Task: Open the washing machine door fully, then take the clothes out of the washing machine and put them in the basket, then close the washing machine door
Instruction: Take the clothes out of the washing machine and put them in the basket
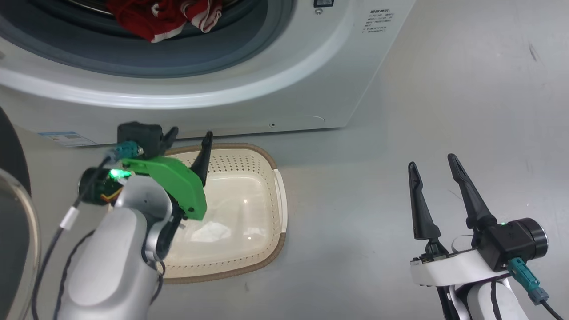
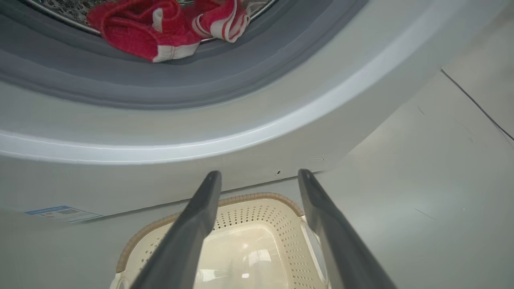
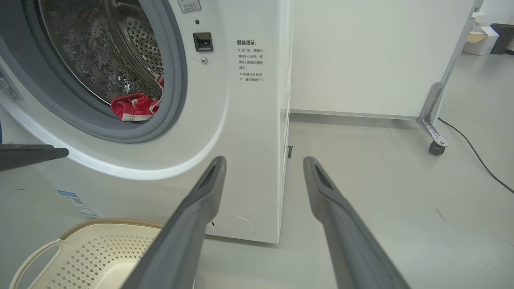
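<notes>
Grey floor (image 1: 378,200) under the basket (image 1: 231,161).

The left gripper (image 2: 259,173) holds its two fingers wide apart over the basket (image 2: 257,197), which sits on the floor (image 2: 441,180) just in front of the washer (image 2: 200,128). Higher up, red clothes (image 2: 140,28) with white trim lie against the grey gasket (image 2: 200,86). A blue sticker (image 2: 60,212) sits low on the washer's front.

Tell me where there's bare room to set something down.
The basket is empty, and the floor between it and the right gripper is bare. Crowded: the left gripper hangs over the basket's left side; the clothes lie in the washing machine.
</notes>
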Controlling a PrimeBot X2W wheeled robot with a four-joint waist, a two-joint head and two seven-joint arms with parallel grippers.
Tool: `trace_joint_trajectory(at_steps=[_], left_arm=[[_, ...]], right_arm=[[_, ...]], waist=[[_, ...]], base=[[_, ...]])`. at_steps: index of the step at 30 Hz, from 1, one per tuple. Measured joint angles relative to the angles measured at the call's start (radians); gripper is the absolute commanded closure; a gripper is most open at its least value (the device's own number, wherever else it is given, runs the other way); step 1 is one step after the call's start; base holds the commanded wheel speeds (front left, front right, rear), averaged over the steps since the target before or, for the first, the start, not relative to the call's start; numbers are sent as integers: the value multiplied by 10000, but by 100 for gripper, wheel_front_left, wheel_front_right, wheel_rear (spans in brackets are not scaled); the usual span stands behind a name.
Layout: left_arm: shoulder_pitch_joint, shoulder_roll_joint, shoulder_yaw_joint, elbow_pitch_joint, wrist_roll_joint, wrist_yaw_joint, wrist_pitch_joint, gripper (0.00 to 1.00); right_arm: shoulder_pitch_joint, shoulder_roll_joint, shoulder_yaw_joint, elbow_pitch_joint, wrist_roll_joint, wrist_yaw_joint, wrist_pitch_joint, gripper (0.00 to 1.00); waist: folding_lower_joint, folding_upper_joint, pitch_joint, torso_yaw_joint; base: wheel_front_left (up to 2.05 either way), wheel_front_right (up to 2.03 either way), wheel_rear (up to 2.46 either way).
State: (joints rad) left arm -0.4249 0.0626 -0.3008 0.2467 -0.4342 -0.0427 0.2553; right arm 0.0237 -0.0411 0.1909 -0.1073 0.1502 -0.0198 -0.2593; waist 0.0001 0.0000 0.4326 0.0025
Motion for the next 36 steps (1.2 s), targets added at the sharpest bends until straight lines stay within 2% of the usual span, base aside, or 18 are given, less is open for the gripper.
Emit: trace_joint_trajectory(at_steps=[10, 19, 24, 36], left_arm=[[-2701, 617, 510, 35, -282, -245, 1498, 0], [-4294, 882, 1003, 366, -516, -255, 2288, 0], [-4943, 1266, 1381, 943, -686, -257, 2556, 0], [-5896, 1674, 1691, 1827, -725, -240, 2909, 0]], right_arm=[[-732, -15, 320, 21, 431, -94, 0, 0], [-1199, -29, 706, 90, 794, -180, 0, 0], [-1414, -33, 1014, 240, 1049, -198, 0, 0], [-1454, -31, 1400, 282, 1233, -360, 0, 0]], waist=[[0, 0, 902, -593], [0, 0, 1387, -1140], [1, 0, 1616, -1630], [1, 0, 1995, -2408]], base=[[0, 0, 0], [0, 0, 0], [0, 0, 0], [0, 0, 0]])
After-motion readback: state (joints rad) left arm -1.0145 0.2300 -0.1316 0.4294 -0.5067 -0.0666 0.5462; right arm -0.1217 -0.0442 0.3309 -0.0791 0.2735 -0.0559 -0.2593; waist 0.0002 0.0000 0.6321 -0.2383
